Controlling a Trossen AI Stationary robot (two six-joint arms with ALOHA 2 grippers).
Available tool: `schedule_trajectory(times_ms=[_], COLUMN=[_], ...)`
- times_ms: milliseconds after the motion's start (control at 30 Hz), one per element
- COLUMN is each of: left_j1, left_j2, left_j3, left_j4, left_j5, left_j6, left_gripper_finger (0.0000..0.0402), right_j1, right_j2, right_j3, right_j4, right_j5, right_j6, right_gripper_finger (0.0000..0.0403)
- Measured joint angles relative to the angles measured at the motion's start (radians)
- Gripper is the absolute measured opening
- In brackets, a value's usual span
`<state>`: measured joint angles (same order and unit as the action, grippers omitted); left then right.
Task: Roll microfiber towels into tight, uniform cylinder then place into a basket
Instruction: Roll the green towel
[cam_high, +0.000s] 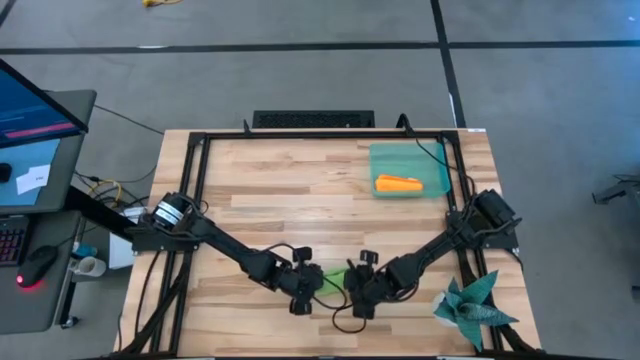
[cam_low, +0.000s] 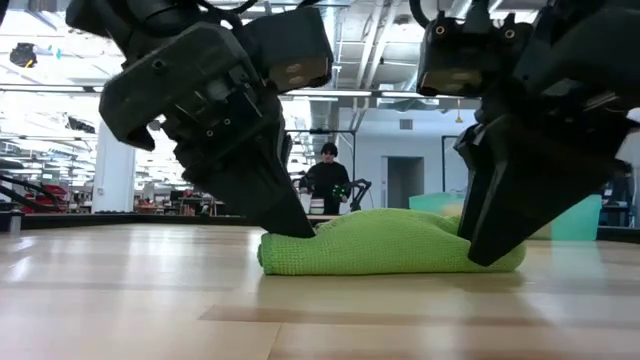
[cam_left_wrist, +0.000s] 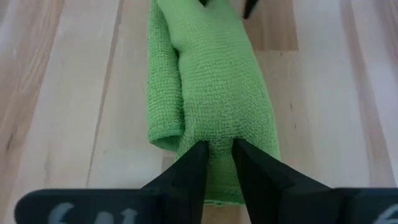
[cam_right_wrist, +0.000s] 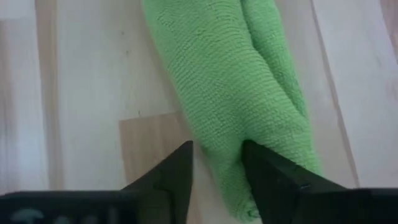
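Note:
The lime green towel (cam_high: 335, 279) lies rolled into a short thick cylinder (cam_low: 390, 245) on the wooden table near its front edge, between my two grippers. My left gripper (cam_high: 303, 292) is part open over its left end. My right gripper (cam_high: 360, 294) is closing on its right end. The orange towel (cam_high: 398, 184) lies rolled inside the translucent teal basket (cam_high: 432, 160) at the table's far right. My left gripper has the top of the roll at its left end (cam_left_wrist: 219, 147) between its two parted fingers. The fingers slant down from above and from the left. The roll lies flat on the table. My right gripper has one finger (cam_right_wrist: 264, 171) on the roll's right end (cam_right_wrist: 233, 155) and the other (cam_right_wrist: 177, 171) beside it over bare wood, with the roll's side between them. The fingers slant down from above and from the right (cam_low: 490, 235). The roll rests on the table.
A dark teal spiky star-shaped plant stands at the table's near right corner. A black frame (cam_high: 200, 160) runs round the table top. Bare wood (cam_high: 290, 190) lies across the middle and left. A person (cam_low: 327, 180) stands in the room beyond.

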<state>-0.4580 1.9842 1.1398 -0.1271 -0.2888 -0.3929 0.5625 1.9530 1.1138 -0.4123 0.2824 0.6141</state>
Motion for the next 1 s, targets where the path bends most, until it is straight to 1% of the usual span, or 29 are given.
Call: schedule_trajectory(times_ms=[133, 233, 300, 333, 400, 533, 633, 733, 833, 1000], left_j1=[-0.013, -0.037, -0.06, -0.071, -0.093, -0.121, -0.125, -0.124, -0.124, -0.119], left_j2=[-0.044, -0.087, -0.11, -0.116, -0.119, -0.114, -0.114, -0.114, -0.114, -0.111], left_j3=[0.021, 0.024, 0.024, 0.025, 0.025, 0.025, 0.017, 0.014, 0.014, 0.014], left_j4=[-0.088, -0.107, -0.111, -0.107, -0.103, -0.097, -0.095, -0.095, -0.095, -0.086], left_j5=[0.004, -0.001, -0.035, -0.057, -0.1, -0.164, -0.16, -0.16, -0.161, -0.157], left_j6=[0.007, 0.02, 0.023, 0.024, 0.025, 0.05, 0.057, 0.057, 0.087, 0.066], left_gripper_finger=[0.0083, 0.0083, 0.0083, 0.0083, 0.0083, 0.0083, 0.0083, 0.0083, 0.0087, 0.0119], right_j1=[-0.003, -0.004, -0.003, -0.003, -0.003, -0.008, -0.021, -0.024, -0.032, -0.039], right_j2=[-0.003, -0.003, -0.003, -0.003, -0.001, 0.001, 0.001, 0.002, 0.001, 0.002], right_j3=[-0.005, -0.005, -0.005, -0.005, -0.007, -0.007, -0.007, -0.007, -0.007, -0.007], right_j4=[0.026, 0.034, 0.044, 0.048, 0.077, 0.136, 0.154, 0.163, 0.164, 0.181], right_j5=[-0.002, -0.016, -0.016, -0.017, -0.022, -0.064, -0.096, -0.106, -0.115, -0.112], right_j6=[0.039, 0.072, 0.104, 0.12, 0.148, 0.181, 0.205, 0.226, 0.236, 0.27], right_gripper_finger=[0.0111, 0.0056, 0.0024, 0.0014, 0.0011, 0.0025, 0.0023, 0.0016, 0.0017, 0.0041])
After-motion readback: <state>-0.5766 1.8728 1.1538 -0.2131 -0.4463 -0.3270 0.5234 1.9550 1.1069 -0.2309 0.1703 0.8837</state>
